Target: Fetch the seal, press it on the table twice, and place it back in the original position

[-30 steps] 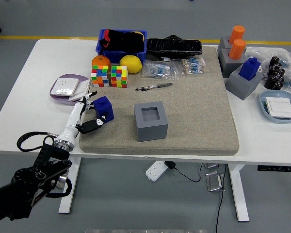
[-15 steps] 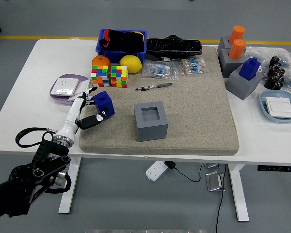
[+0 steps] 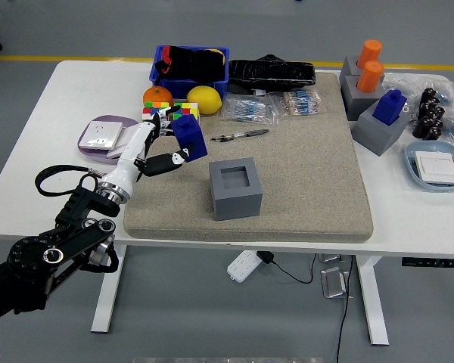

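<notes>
A blue seal (image 3: 190, 136) hangs in the air above the grey mat (image 3: 303, 166), held by my left hand (image 3: 166, 140), whose white fingers are curled around it. It is up and to the left of the grey holder block (image 3: 235, 188), whose square recess on top is empty. The left arm comes in from the lower left. My right arm is out of view.
Two colour cubes (image 3: 172, 113), an orange (image 3: 157, 96), a lemon (image 3: 204, 99) and a blue bin (image 3: 189, 66) lie behind the hand. A pen (image 3: 240, 135) lies on the mat. Grey blocks with orange and blue seals (image 3: 377, 83) stand at the far right.
My left hand has lifted the blue seal off the mat's left side and carried it up and to the right, toward the grey holder block.
</notes>
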`<state>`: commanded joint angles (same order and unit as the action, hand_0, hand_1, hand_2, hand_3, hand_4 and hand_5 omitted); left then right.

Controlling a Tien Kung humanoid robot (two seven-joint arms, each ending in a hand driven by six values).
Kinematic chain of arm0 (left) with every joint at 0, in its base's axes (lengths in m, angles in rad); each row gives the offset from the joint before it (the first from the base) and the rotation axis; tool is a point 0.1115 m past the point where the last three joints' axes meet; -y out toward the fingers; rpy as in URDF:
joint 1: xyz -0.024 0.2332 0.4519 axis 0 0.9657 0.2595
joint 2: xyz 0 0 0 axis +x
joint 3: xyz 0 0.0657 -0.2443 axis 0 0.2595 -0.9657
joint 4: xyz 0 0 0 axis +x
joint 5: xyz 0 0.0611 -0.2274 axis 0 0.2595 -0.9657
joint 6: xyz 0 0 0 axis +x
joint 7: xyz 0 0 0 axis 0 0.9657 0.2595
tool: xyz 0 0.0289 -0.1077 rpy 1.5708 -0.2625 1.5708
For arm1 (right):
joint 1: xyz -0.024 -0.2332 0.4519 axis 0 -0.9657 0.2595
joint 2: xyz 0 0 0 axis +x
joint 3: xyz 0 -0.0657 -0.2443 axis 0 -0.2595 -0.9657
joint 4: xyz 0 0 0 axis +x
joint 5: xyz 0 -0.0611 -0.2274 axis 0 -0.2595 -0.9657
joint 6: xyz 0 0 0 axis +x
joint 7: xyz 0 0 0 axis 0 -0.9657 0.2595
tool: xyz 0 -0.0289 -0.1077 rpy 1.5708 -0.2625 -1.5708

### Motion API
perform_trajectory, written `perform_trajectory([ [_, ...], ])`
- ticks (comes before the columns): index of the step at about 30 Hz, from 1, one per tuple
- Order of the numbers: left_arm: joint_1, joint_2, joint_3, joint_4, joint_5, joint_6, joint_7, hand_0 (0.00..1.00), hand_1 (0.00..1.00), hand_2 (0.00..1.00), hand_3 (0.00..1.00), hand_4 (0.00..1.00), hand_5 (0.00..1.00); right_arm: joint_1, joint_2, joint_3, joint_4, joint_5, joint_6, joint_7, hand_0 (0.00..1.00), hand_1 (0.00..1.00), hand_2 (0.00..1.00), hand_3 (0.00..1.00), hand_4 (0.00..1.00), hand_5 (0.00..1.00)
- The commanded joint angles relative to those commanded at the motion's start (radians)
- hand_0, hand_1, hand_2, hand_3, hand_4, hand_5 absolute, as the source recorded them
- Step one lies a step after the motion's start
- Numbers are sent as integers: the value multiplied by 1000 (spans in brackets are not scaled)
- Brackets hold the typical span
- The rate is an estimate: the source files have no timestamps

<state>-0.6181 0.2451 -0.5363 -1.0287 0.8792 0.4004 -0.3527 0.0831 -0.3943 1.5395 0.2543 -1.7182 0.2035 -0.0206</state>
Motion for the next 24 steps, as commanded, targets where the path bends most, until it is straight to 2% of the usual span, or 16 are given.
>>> perform_trajectory([
  [5, -17, 4, 21, -64, 35, -26, 43, 885, 583, 459, 914, 640, 2, 0, 0, -1, 0, 1, 0, 0, 786, 701, 681, 640, 760, 536],
  [10, -30, 5, 53, -85, 38, -33, 57, 885, 583, 459, 913, 640, 2, 0, 1, 0, -1, -1, 0, 0, 787, 701, 682, 640, 760, 537],
  [24, -71, 0, 149, -63, 14, -26, 49, 884, 582, 460, 913, 637, 2, 2, -1, 0, 0, 0, 0, 1, 786, 701, 681, 640, 761, 536],
])
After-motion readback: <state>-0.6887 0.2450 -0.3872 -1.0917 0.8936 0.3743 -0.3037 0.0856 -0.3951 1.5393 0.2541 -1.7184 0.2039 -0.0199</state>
